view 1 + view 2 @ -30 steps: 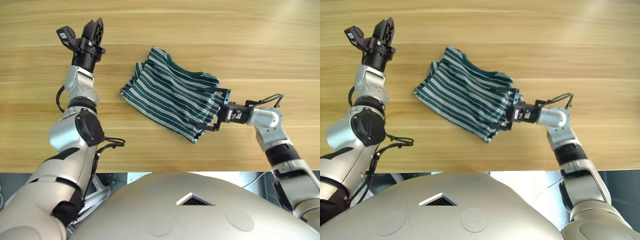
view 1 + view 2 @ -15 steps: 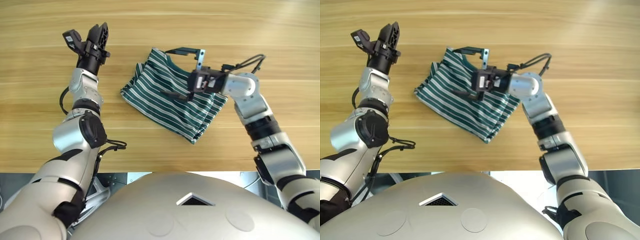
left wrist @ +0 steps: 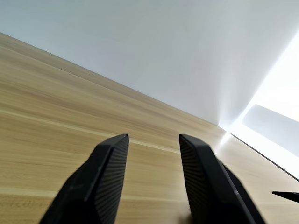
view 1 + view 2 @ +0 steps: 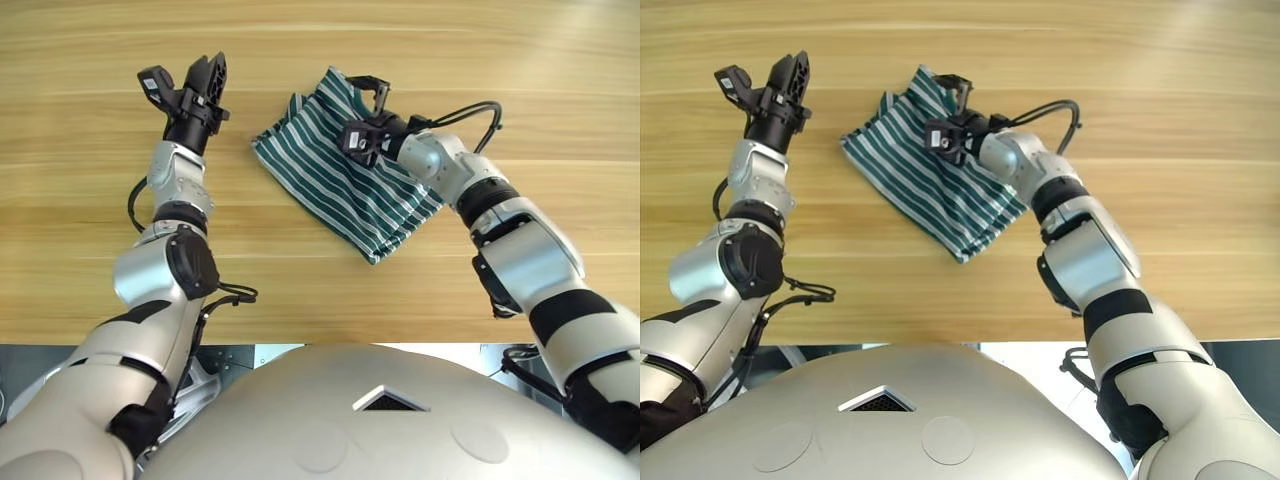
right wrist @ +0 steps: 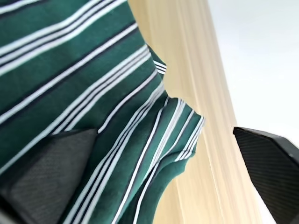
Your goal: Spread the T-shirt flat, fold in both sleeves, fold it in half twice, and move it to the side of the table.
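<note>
One folded T-shirt (green, with thin white stripes) is seen lying on the wooden counter, a corner pointed toward the robot. Two tools are counted. The right tool is held over the shirt's far part with its fingers spread wide, one pad laid on the cloth. Farther left, the left tool is held beside the shirt, not touching it, its fingers parted.

T-shirt: on the tabletop, centre.
Left pincer: left of T-shirt, apart.
Right pincer: over T-shirt's far edge.
</note>
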